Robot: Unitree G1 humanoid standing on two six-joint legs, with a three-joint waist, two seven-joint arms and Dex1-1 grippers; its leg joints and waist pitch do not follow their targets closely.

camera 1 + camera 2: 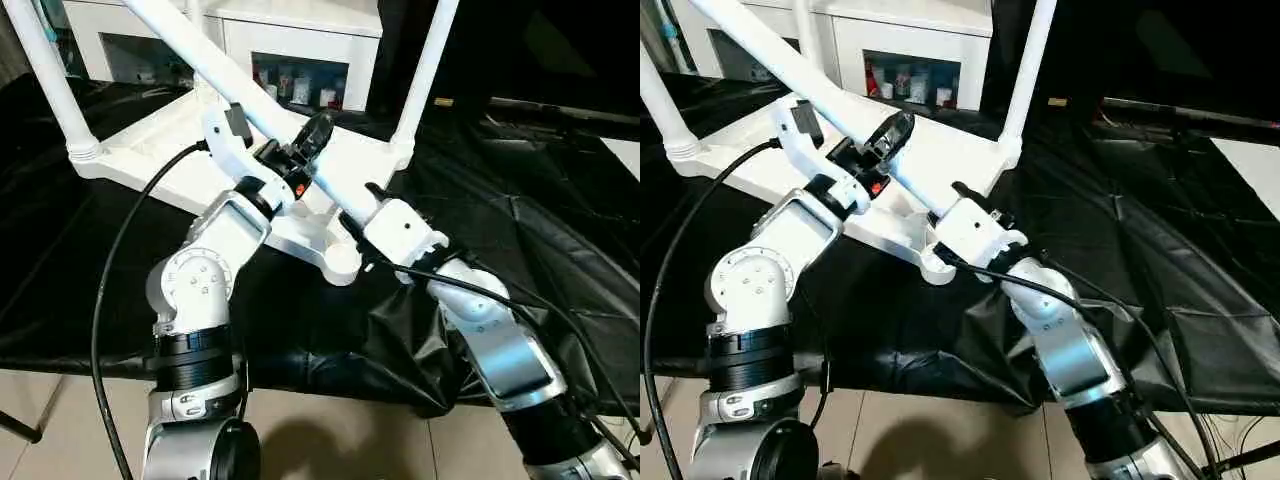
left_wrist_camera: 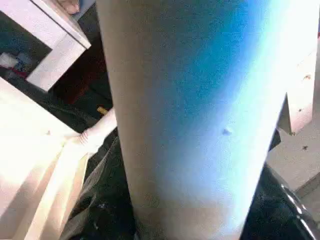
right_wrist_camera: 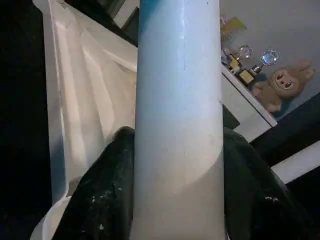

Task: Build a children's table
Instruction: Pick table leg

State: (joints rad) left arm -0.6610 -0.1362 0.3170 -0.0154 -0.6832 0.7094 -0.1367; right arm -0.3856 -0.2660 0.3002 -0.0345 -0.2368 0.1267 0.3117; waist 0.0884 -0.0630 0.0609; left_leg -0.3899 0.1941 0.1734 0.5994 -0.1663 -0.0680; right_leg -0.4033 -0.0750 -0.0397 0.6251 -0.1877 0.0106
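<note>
Black-sheeted work table, 1 tabletop, 4 legs visible

The white tabletop lies ribbed underside up, three white legs standing upright in its sockets. A fourth leg slants across it, lying between the jaws of both grippers, above the near corner socket.

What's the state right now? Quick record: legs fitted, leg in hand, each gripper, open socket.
legs fitted: three upright legs in sockets of the tabletop
leg in hand: slanted leg, lower end by the near corner
left gripper: closed on slanted leg
right gripper: closed on slanted leg
open socket: near corner socket
</note>
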